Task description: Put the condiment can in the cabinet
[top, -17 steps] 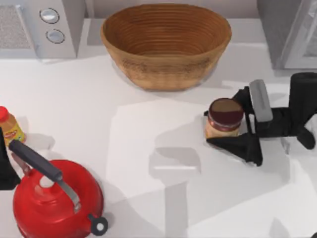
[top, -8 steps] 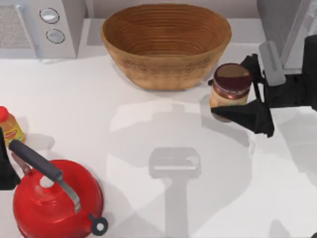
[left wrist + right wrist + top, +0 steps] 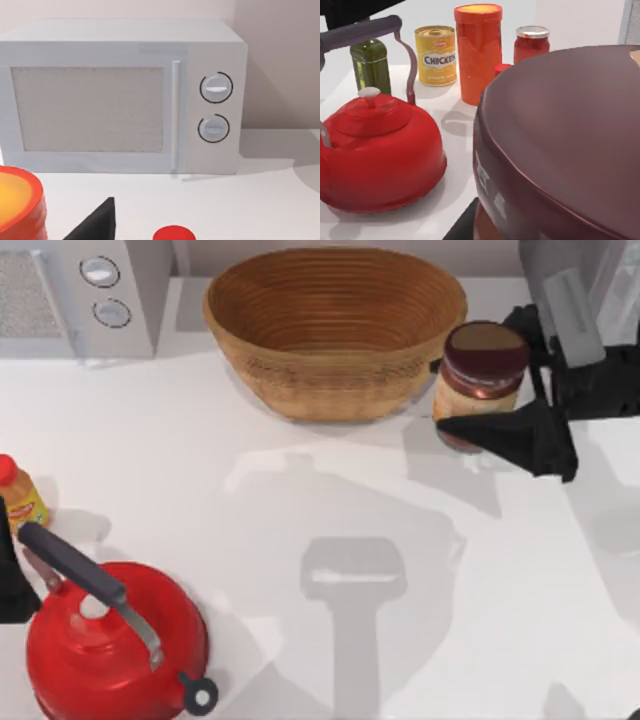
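Note:
The condiment can [image 3: 483, 375], a small jar with a maroon lid and orange-yellow label, is held off the table just right of the basket. My right gripper [image 3: 445, 395] is shut on it, one black finger on each side. The maroon lid [image 3: 560, 140] looms large in the right wrist view. The grey cabinet [image 3: 612, 270] stands at the back right corner, directly behind the can and gripper. My left gripper [image 3: 10, 585] is parked at the table's left edge beside the kettle.
A wicker basket [image 3: 335, 330] sits at the back centre. A grey microwave [image 3: 80, 295] with two knobs is at the back left. A red kettle [image 3: 110, 640] and a small yellow bottle [image 3: 20, 495] occupy the front left.
My right gripper has carried the can up off the table and toward the back right, closer to the cabinet. The left arm has not moved.

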Available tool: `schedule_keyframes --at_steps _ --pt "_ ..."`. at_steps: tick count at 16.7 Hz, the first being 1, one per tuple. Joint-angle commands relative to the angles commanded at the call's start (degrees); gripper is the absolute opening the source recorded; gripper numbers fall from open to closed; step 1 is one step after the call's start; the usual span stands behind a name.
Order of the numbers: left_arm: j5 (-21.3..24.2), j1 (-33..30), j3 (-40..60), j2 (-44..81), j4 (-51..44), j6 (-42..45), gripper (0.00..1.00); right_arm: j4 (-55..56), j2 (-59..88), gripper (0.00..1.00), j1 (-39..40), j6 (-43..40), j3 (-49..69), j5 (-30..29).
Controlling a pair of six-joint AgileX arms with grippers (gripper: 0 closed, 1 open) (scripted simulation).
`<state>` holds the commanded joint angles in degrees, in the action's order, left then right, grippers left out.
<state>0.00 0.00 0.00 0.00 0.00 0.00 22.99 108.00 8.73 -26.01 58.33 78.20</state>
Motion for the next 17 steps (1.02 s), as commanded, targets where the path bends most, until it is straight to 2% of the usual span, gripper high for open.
schedule_keyframes --at_steps 4,7,11,15,17 --pt "0.0 0.0 0.0 0.0 0.0 0.0 1.0 0.0 -0.3 0.0 0.0 0.3 -0.6 -0.4" --pt "0.0 0.0 0.0 0.0 0.0 0.0 1.0 -1.8 -5.3 0.0 -0.5 2.0 -4.5 -4.8" --pt "0.0 0.0 0.0 0.0 0.0 0.0 1.0 -4.4 -20.0 0.0 -2.1 4.5 -11.9 -16.0" --pt "0.0 0.0 0.0 0.0 0.0 0.0 1.0 -7.1 -39.4 0.0 -4.5 7.9 -20.3 -30.8" --pt "0.0 0.0 0.0 0.0 0.0 0.0 1.0 -8.4 -46.8 0.0 -5.5 9.8 -24.2 -36.3"
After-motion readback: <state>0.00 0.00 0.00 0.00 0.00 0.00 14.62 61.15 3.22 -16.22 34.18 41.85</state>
